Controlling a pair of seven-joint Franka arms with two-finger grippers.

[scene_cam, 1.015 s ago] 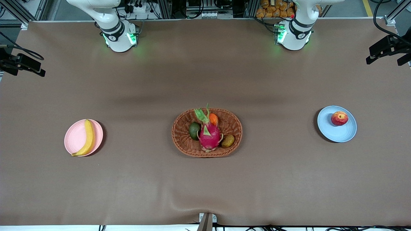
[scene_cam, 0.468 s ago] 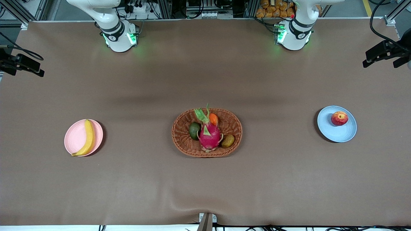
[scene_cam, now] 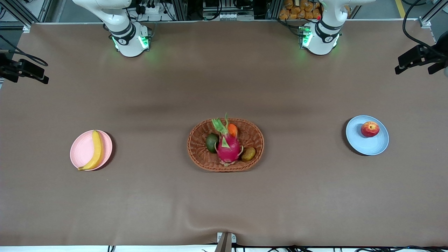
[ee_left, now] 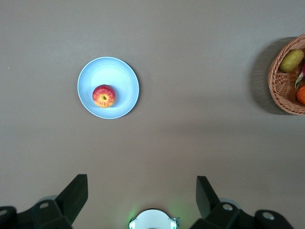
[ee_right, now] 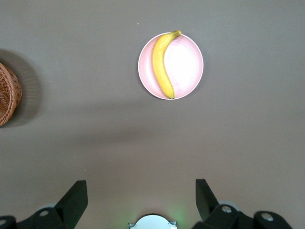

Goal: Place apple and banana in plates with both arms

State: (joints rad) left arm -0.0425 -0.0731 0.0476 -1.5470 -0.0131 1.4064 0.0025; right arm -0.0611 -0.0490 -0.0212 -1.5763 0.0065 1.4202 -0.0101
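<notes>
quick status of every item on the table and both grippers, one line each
banana: lying on the pink plate
apple: sitting on the blue plate
wicker basket: mid-table, holding dragon fruit, a small orange fruit and two greenish fruits
left gripper: open, empty, high over the table
right gripper: open, empty, high over the table

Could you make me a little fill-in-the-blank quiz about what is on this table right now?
1. The banana lies on the ____ plate.
2. The apple sits on the ____ plate.
3. The dragon fruit rests in the wicker ____, midway between the two plates.
4. Neither the left gripper nor the right gripper holds anything; the fingers of both stand ____.

Missing words: pink; blue; basket; open
</notes>
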